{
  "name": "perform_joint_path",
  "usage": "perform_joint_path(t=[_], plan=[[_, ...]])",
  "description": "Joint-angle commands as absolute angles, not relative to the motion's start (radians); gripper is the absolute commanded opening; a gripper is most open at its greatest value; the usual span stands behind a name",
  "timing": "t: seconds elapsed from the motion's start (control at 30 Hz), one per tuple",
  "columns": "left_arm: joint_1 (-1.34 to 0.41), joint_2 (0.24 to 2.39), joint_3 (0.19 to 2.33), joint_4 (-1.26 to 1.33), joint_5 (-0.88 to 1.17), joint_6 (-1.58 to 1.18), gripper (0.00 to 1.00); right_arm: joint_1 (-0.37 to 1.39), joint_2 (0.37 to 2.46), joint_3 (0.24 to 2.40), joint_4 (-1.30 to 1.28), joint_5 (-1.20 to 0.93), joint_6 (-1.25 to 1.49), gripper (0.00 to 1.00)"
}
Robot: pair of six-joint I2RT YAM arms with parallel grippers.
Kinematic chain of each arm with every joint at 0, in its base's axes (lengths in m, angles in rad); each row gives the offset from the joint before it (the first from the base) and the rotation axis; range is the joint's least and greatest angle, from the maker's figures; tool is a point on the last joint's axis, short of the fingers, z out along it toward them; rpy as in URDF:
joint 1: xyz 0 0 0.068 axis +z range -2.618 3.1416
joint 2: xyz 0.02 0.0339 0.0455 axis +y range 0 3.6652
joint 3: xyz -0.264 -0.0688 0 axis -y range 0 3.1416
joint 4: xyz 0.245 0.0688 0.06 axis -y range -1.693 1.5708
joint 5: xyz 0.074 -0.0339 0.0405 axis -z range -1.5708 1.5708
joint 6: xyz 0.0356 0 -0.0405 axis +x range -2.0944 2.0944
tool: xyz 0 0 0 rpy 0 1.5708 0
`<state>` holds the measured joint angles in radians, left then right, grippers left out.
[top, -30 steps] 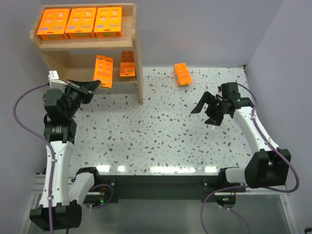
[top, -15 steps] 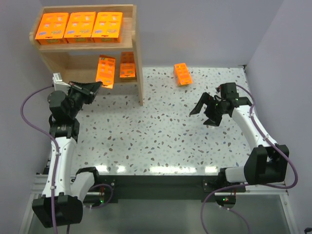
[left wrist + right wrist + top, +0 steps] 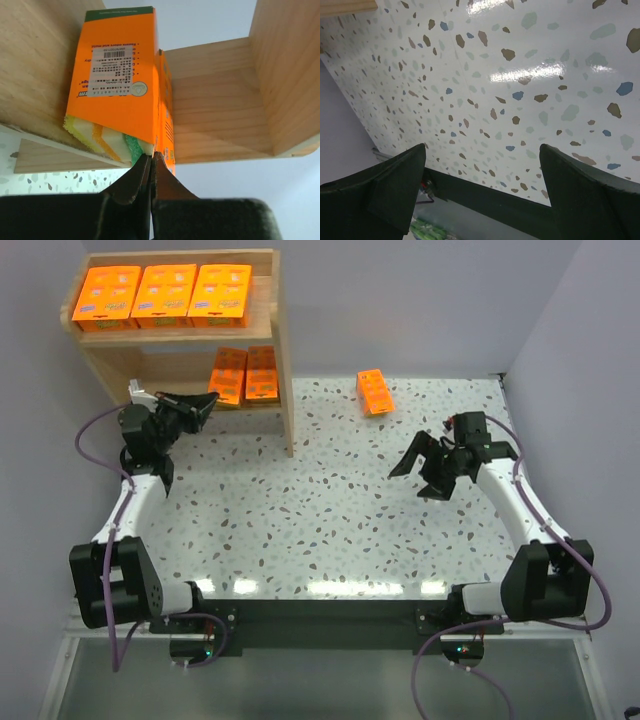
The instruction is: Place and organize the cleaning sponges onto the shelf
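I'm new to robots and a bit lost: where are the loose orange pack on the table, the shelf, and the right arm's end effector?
Loose pack [image 3: 374, 392]: top view, middle of its face.
Shelf [image 3: 283, 380]: top view, right side panel.
Right end effector [image 3: 482, 150]: right wrist view, midway between its fingertips.

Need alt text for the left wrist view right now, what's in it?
The left fingers, pressed together, reach the near edge of an orange sponge pack set inside the wooden shelf, barcode side facing the camera. A second pack sits against its right side. Whether the fingers pinch anything is unclear.
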<state>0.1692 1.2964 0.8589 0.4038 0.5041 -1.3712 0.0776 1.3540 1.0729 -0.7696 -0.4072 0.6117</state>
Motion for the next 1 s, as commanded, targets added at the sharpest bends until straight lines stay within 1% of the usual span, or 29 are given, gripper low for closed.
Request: perform_joint_path(t=[0.0,0.2,0.47,0.5,0.6,0.63,0.7,0.73,0.8,0.83,0.9,0.93,0.97], plan=[[0.176,1.315,0.887,0.561,0.528,-1.436,0.00,0.074,1.301,1.072,-0.747,-0.430,0.598,0.99],[0.175,1.368,0.903,0.583,0.517,-1.465,0.00,0.074,1.296,1.066,-0.718,-0.449,0.603,0.99],[0.117,1.431,0.907,0.633,0.502,-1.468,0.01,0.074,1.342,1.092,-0.678,-0.445,0.560,0.99],[0.115,1.431,0.896,0.643,0.499,-1.473,0.04,0.074,1.345,1.097,-0.658,-0.448,0.555,0.99],[0.115,1.402,0.865,0.670,0.505,-1.486,0.23,0.074,1.365,1.126,-0.608,-0.469,0.531,0.99],[0.117,1.373,0.861,0.661,0.505,-1.483,0.37,0.074,1.371,1.137,-0.600,-0.450,0.525,0.99],[0.117,1.338,0.847,0.638,0.506,-1.465,0.49,0.072,1.407,1.190,-0.577,-0.419,0.511,0.99],[0.121,1.300,0.842,0.605,0.508,-1.456,0.57,0.074,1.422,1.215,-0.572,-0.372,0.502,0.99],[0.123,1.260,0.831,0.566,0.511,-1.428,0.64,0.074,1.472,1.291,-0.557,-0.330,0.477,0.99],[0.126,1.220,0.828,0.528,0.512,-1.419,0.73,0.075,1.491,1.317,-0.552,-0.304,0.465,0.99],[0.129,1.184,0.812,0.500,0.531,-1.402,0.80,0.077,1.550,1.396,-0.532,-0.227,0.427,0.99],[0.132,1.145,0.807,0.459,0.540,-1.398,0.90,0.078,1.571,1.422,-0.528,-0.203,0.410,0.99],[0.133,1.122,0.802,0.437,0.554,-1.384,0.93,0.081,1.594,1.468,-0.520,-0.178,0.375,0.99]])
